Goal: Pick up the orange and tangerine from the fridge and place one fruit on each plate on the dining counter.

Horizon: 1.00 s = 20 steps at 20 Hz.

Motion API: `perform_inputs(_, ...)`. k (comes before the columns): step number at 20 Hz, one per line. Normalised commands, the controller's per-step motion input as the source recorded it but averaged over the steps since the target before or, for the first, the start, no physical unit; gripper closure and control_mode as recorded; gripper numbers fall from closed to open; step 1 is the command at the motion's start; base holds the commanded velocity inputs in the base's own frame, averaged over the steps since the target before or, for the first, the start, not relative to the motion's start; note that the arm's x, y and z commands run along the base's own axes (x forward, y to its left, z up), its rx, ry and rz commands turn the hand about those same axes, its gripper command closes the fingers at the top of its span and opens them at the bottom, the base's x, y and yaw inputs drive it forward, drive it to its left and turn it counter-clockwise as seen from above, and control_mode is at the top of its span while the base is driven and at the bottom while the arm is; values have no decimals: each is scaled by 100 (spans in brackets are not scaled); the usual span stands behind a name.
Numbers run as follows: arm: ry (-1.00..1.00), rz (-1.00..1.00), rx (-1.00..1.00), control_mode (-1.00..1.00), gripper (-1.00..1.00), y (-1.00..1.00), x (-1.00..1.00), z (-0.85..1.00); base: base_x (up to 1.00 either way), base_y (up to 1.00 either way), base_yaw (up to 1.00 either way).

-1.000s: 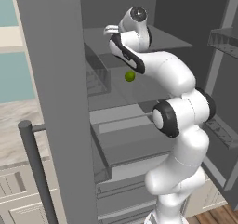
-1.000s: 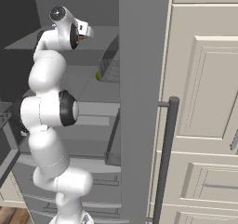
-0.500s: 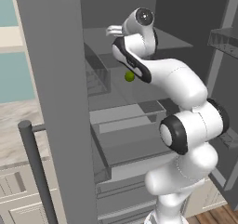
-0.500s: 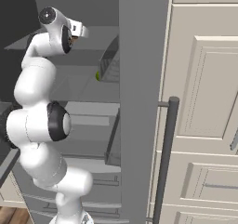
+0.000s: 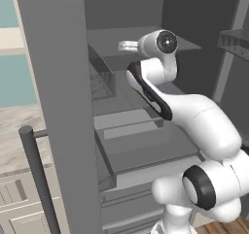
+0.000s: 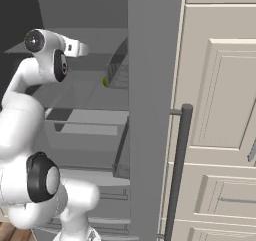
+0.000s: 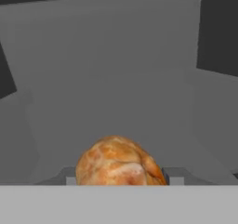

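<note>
- Hand view: an orange fruit (image 7: 118,161) sits between the gripper (image 7: 118,177) fingertips, which seem to pinch it, though contact is hidden.
- Beyond lie the fridge (image 5: 53,107) shelves.
- Judged progress: the first pick is under way; both placings on plates remain.
</note>
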Motion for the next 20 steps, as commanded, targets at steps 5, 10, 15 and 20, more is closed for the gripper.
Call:
perform_inputs(5,1,0,1,-100,100,-24,-99,22,0,0,0)
perform_inputs(10,6,0,0,-100,100,-24,-95,24,0,0,0)
perform_inputs(15,7,0,0,-100,100,-18,-99,6,0,0,0)
perform_inputs(20,8,0,0,-100,100,-16,-98,1,0,0,0)
